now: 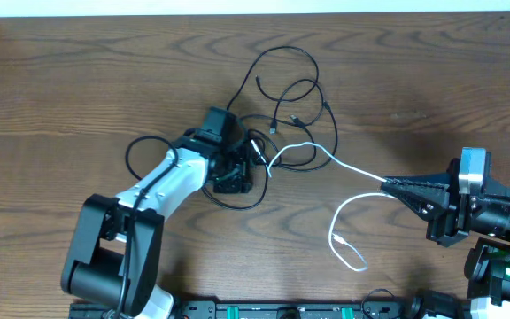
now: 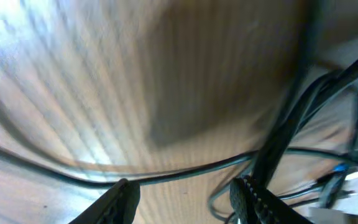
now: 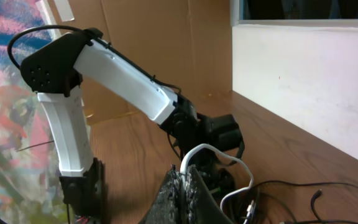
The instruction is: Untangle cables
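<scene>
Now your right fingers [image 1: 407, 189] are pressed together, pinching the white cable [image 1: 343, 168], which runs from the black cables [image 1: 277, 120] out toward 4 o'clock on the counter [image 1: 78, 80]; your left fingers [image 2: 122, 202] stand spread at the tangle's 8 o'clock edge, gripping nothing

Overhead, the left gripper [image 1: 234, 177] lies dark over the tangle of thin black cables [image 1: 290, 97]. Its fingertips and the cords beneath cannot be made out, the plug ends are too small to identify, and the black right arm [image 1: 494, 213] is cut by the right edge. The left wrist view is heavily blurred: its two black fingers [image 2: 122, 200] are cropped at the bottom edge and a small blue item [image 2: 339, 168] is unidentifiable. In the right wrist view the ridged black fingers [image 3: 174, 198] are cropped likewise, and the thin white cable [image 3: 213, 152] passes from sight behind them.
</scene>
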`<state>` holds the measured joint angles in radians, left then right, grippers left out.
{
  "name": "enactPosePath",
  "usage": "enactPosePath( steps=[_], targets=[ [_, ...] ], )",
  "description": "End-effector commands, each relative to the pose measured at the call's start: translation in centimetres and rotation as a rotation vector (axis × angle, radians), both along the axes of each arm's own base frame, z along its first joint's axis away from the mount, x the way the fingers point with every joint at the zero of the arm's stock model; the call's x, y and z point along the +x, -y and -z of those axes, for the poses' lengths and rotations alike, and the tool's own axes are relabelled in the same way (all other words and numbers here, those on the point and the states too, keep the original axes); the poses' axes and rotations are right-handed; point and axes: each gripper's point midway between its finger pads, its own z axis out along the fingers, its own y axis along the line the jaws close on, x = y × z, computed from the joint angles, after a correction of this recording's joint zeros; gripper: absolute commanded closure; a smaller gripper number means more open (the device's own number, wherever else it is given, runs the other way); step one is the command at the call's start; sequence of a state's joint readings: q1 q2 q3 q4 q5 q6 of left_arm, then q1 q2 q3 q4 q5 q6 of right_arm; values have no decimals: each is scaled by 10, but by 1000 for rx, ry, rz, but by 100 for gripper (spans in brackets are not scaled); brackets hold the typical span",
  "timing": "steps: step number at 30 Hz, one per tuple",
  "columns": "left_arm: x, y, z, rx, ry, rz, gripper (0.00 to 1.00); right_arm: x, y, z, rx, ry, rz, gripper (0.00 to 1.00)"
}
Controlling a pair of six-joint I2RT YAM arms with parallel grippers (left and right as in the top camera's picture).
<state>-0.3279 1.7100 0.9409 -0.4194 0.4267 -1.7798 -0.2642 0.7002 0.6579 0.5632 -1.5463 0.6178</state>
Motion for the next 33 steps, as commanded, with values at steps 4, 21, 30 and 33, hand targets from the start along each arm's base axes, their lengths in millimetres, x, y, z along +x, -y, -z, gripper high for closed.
enactPosePath(
  steps=[4,21,30,33],
  targets=[
    [9,-10,-7,30,53,9,39,2,0,11,14,-69,-12,97],
    [15,-13,-8,118,279,438,39,78,62,217,-18,-613,660,66],
    [20,1,-15,115,433,670,42,86,78,225,-42,-624,771,51],
    [32,15,-22,116,527,710,41,86,78,226,-43,-628,770,51]
  ],
)
